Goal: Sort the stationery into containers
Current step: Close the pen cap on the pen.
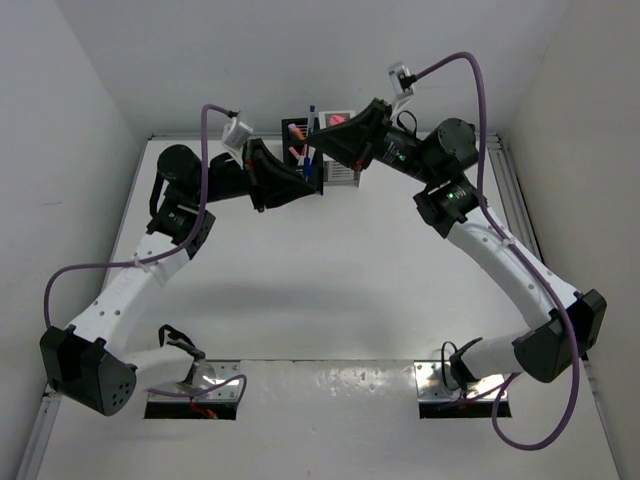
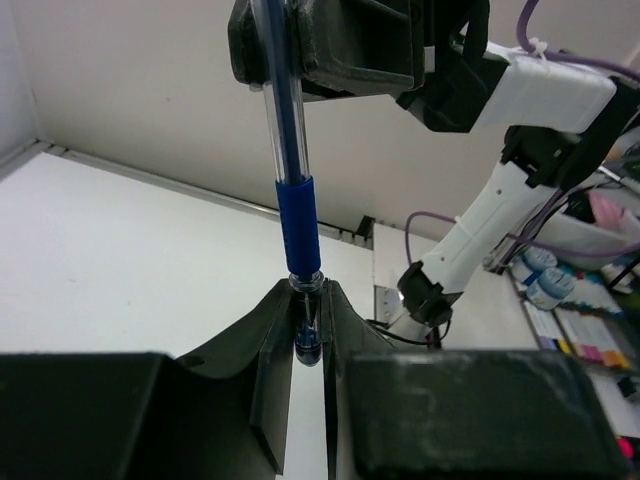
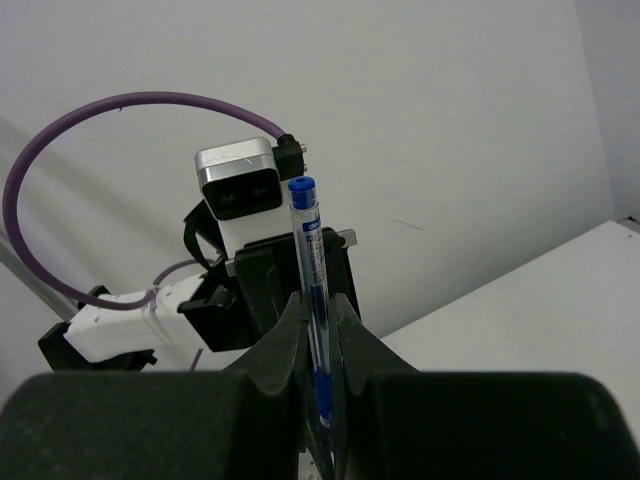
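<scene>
Blue plastic is what both arms have hold of: a blue pen (image 2: 297, 215) stands nearly upright over the far end of the table (image 1: 330, 270), above the two joined containers. Your left end effector (image 2: 308, 292) is closed on the pen's writing tip, fingers pinched right in. Your right end effector (image 3: 320, 305) is clamped just as narrowly on the barrel further along, and the plugged blue end sticks out beyond it. With both ends gripped, I judge this to be a hand-over or a re-grip partway through putting the pen away, not a fresh pick-up.

The next move calls for one arm to let go cleanly while the other holds the pen steady. You then bring it upright over an open mouth and lower it before you release. Open only one side at a time, or the pen could tip and land on the table.

From above, the black container (image 1: 288, 146) already holds several pieces, pink and red among them, though your left arm covers part of it. The white container (image 1: 344, 173) beside it shows a pink piece (image 1: 338, 119) at its top, and the right arm hides the rest of its inside. I see no loose stationery on the open table, so the sorting looks close to its end.
</scene>
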You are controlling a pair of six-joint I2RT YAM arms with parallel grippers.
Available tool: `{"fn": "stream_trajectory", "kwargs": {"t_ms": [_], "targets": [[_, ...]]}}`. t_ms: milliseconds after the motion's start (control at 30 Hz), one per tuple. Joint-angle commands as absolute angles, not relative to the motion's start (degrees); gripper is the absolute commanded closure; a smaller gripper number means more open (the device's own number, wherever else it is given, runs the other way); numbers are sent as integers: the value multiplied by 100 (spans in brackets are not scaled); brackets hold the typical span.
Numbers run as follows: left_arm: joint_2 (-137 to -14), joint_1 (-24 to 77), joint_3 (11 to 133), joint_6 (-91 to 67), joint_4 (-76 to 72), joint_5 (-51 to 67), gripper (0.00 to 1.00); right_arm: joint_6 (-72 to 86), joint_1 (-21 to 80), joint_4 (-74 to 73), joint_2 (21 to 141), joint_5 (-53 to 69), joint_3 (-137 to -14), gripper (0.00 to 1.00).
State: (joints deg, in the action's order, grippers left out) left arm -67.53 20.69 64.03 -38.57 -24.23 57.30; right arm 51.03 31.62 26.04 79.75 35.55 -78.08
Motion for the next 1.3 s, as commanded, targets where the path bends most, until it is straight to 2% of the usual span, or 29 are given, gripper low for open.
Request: {"fn": "stream_trajectory", "kwargs": {"t_ms": [0, 100, 200, 233, 333, 533, 733, 933, 1267], "targets": [[-6680, 2057, 7004, -2726, -2260, 5633, 100, 5019, 3384, 2479, 7822, 4183, -7673, 100], [-6619, 2100, 7128, -2277, -1812, 5651, 100, 5018, 3384, 2514, 7778, 4184, -7620, 96], [-6566, 2144, 7146, -2083, -1627, 5651, 100, 5036, 3375, 2557, 7770, 4192, -7603, 85], [-6565, 2153, 7146, -2031, -1600, 5651, 100, 5045, 3384, 2575, 7761, 4192, -7603, 76], [-6513, 2171, 7146, -1925, -1512, 5634, 100, 5054, 3384, 2584, 7761, 4210, -7629, 63], [-6504, 2197, 7137, -1855, -1450, 5634, 100, 5036, 3392, 2584, 7761, 4228, -7638, 54], [-6513, 2232, 7084, -1863, -1415, 5651, 100, 4922, 3392, 2531, 7787, 4228, -7717, 38], [-6486, 2276, 6952, -1907, -1415, 5669, 100, 4825, 3261, 2373, 7919, 4114, -7998, 29], [-6503, 2312, 6750, -2188, -1380, 5704, 100, 4361, 3067, 2206, 8200, 4087, -8797, 28]]}}
